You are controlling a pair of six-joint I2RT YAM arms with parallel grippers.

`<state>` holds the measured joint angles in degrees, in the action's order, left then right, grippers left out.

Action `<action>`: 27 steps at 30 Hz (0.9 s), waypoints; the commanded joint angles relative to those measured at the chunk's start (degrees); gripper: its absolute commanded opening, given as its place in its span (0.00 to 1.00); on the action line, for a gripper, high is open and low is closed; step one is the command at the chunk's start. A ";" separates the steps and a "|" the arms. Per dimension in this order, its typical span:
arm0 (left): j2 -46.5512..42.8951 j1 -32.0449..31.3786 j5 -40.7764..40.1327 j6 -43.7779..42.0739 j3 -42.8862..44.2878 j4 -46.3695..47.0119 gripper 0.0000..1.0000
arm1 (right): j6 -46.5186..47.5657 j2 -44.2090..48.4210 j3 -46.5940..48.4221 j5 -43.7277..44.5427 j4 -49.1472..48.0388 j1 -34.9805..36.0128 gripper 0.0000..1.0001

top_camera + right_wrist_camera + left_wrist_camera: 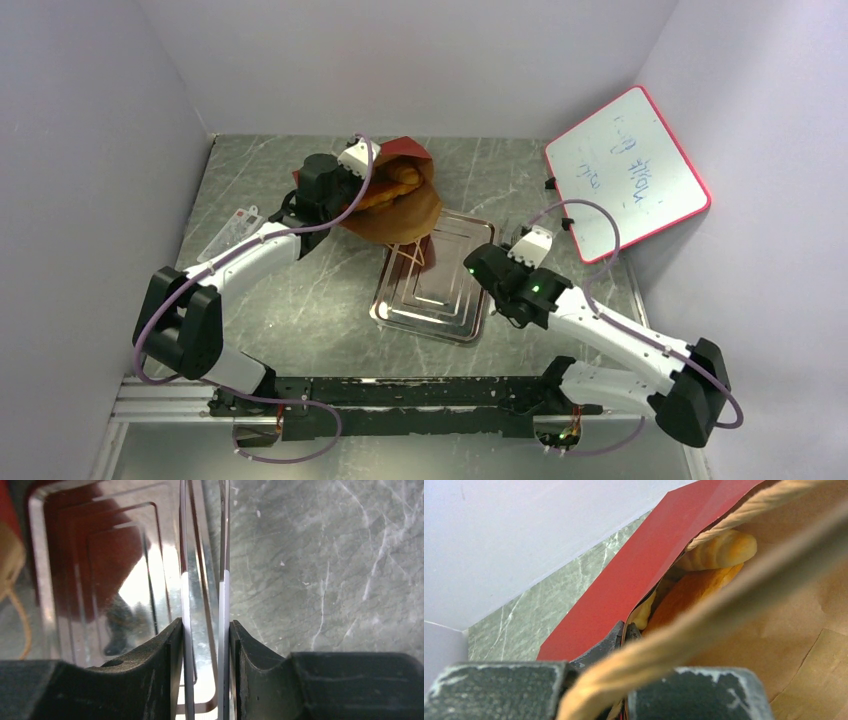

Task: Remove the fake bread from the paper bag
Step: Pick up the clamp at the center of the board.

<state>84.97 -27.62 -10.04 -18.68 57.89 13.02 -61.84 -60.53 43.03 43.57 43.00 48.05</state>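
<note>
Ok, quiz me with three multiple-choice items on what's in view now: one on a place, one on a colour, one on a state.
1. Where are the glossy golden toy pastries?
A. on the silver metal tray
B. inside the rust-red paper bag
C. on the bare table

2. What colour is the frame of the whiteboard on the right?
A. blue
B. red
C. black

3. What is the left tool doing?
A. open above the bag
B. shut on a pastry
C. shut on the bag's edge

Key:
1 B, pastries show in the bag's mouth, none on the tray.
2 B, a red border rings the board.
3 C, its fingers pinch the red paper wall.
</note>
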 commanded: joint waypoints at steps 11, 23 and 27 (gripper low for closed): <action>1.86 0.55 2.93 0.99 1.24 3.99 0.07 | -1.00 8.09 12.50 -0.97 4.05 2.38 0.39; 3.93 -0.32 2.99 1.01 3.85 2.72 0.07 | 0.40 9.63 16.85 -11.61 -0.41 2.49 0.40; 4.47 -0.60 2.91 0.95 3.99 2.87 0.07 | 0.14 9.79 17.85 -14.17 -1.43 2.49 0.41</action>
<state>88.33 -27.90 -8.58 -18.59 59.66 14.72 -61.71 -51.72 58.85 32.53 44.51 50.22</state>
